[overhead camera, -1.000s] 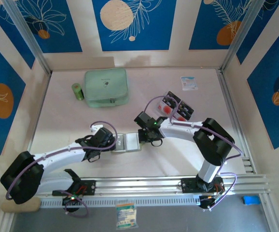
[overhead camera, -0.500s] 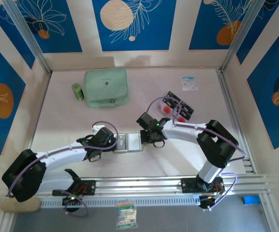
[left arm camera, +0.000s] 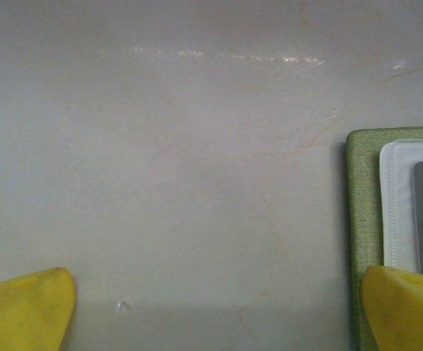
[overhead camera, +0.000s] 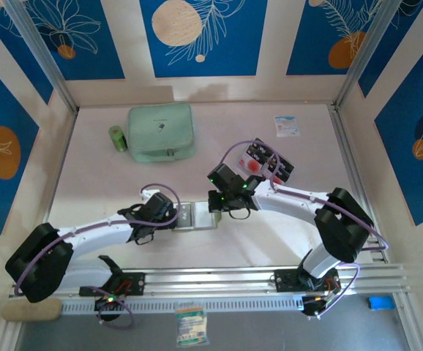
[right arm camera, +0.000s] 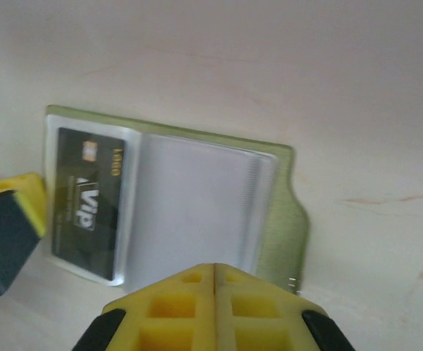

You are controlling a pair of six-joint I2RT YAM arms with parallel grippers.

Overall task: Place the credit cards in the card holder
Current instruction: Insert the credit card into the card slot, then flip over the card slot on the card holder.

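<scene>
Right arm's elbow has swung outward since a second ago; left arm unchanged. Left gripper point(left arm camera: 211, 314): jaws wide, one finger over the left edge of the card holder point(overhead camera: 195, 216), which lies open flat at table centre. One black VIP card point(right arm camera: 87, 212) sits in its left pocket. Right gripper point(right arm camera: 214, 272): jaws shut, empty, above the holder. Remaining credit cards point(overhead camera: 268, 162) lie right-rear. Advice: keep the left pin steady, fetch one card by its edge, slide it in shallow.
</scene>
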